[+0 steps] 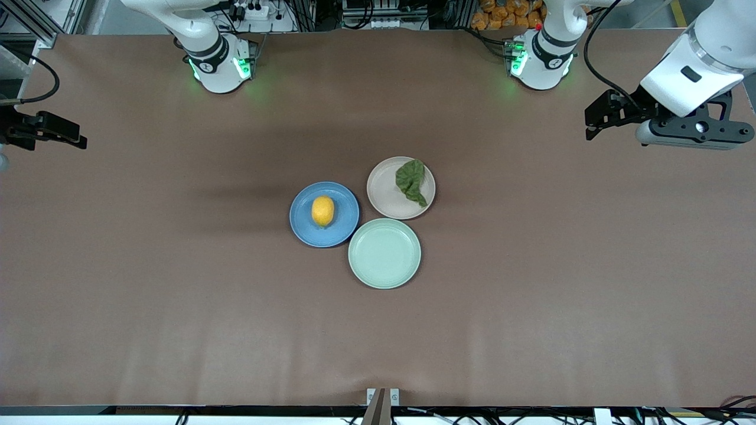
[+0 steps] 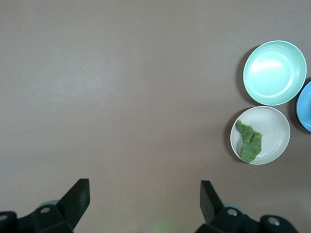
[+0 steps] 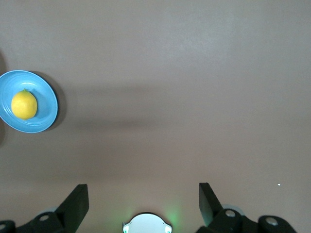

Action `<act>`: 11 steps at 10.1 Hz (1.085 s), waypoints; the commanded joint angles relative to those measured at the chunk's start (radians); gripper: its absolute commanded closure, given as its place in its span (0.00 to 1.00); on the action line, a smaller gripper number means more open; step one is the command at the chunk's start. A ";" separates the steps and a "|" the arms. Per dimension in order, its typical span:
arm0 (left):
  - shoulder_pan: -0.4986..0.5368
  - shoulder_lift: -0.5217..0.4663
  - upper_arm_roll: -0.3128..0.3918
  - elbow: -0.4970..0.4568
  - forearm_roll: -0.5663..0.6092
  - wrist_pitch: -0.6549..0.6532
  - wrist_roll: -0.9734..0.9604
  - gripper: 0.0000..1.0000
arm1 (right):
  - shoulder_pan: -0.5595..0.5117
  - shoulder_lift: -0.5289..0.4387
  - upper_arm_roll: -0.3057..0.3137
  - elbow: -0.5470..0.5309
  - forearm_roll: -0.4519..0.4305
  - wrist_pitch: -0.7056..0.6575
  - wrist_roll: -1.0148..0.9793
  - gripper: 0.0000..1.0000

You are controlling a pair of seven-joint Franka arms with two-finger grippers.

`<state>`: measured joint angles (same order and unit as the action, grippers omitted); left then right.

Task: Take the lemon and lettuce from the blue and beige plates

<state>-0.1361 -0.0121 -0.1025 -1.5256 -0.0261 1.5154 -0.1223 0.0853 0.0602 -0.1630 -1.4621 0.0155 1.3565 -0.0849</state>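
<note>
You have three round plates touching — blue plate [image 1: 302, 227], beige plate [image 1: 384, 192], mint-green plate [image 1: 384, 253]. One oval yellow lemon [image 1: 322, 211] sits on blue, one wrinkled green lettuce leaf [image 1: 411, 181] on beige. Left gripper [image 1: 595, 118] and right gripper [image 1: 74, 137] wait at the table's ends — jaws apart, empty.

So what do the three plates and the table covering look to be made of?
Blue plate, beige plate and mint-green plate: probably plastic or melamine, with even colour and a soft satin sheen. Table covering: likely brown paper or fabric, showing faint creases and a soft sheen.
</note>
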 commanded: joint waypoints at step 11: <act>-0.010 0.038 -0.003 0.021 -0.006 0.006 0.004 0.00 | -0.006 0.012 0.002 0.028 -0.016 -0.019 0.005 0.00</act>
<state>-0.1423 0.0105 -0.1040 -1.5256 -0.0261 1.5185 -0.1223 0.0845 0.0602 -0.1644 -1.4621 0.0151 1.3564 -0.0847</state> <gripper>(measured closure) 0.000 0.000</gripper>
